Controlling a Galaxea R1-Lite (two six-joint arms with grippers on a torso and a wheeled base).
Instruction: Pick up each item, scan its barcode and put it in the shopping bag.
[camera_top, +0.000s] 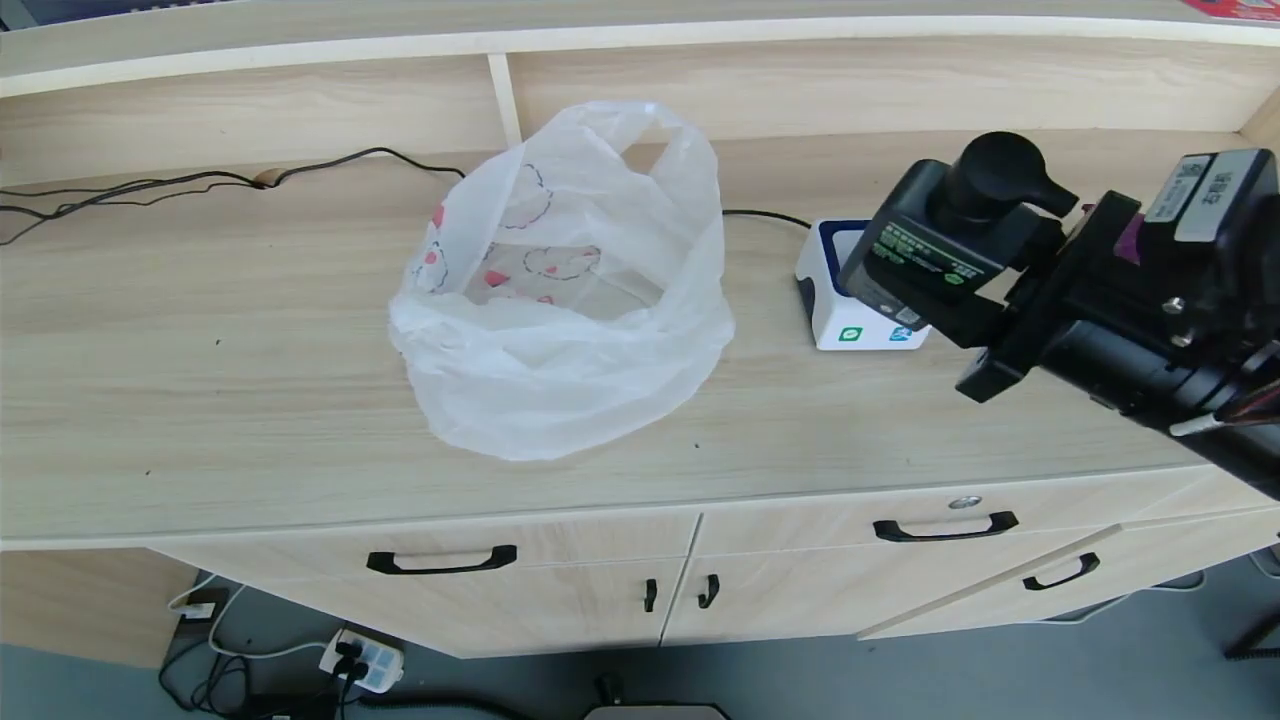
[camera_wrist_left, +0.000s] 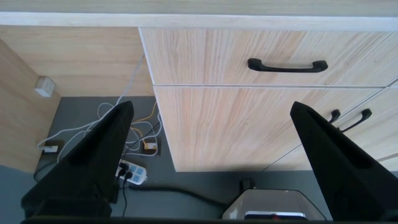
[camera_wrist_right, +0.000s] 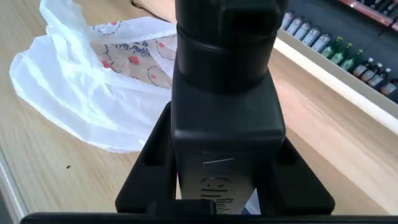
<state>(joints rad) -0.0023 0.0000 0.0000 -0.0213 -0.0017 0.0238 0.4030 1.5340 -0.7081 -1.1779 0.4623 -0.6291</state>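
Closest to me is my right gripper (camera_top: 1010, 300), clenched on a black bottle (camera_top: 930, 260) with a pump-style top. In the right wrist view its fingers (camera_wrist_right: 146, 171) press the bottle's two flanks, and the bottle lies tilted, top pointing away from me. My left gripper (camera_wrist_left: 211, 106) hangs low in front of the cabinet, released, with the jaws spread wide and nothing between them. A drawer handle (camera_wrist_left: 287, 65) is beyond it and a power strip (camera_wrist_left: 130, 173) lies on the floor.

Just under the bottle, on the counter (camera_top: 200, 380), sits the white scanner (camera_top: 850, 320). The bottle hovers over its upper face, not touching as far as I can judge. I take this to be the scan step. A printed label faces upward, but I cannot tell whether the barcode side is turned toward the scanner window — the bottle hides it.

Farther to my left, apart from the scanner, the shopping bag (camera_top: 560, 300) slumps on the counter, mouth open upward, handles standing at its far side. It looks empty, though its folds hide part of the bottom. A black cable (camera_top: 300, 170) trails along the back.

Once the scan registers, the next move calls for carrying the bottle sideways over the bag's mouth, lowering it past the loose rim, and letting go only once it is well inside — the thin plastic could fold under a careless drop.
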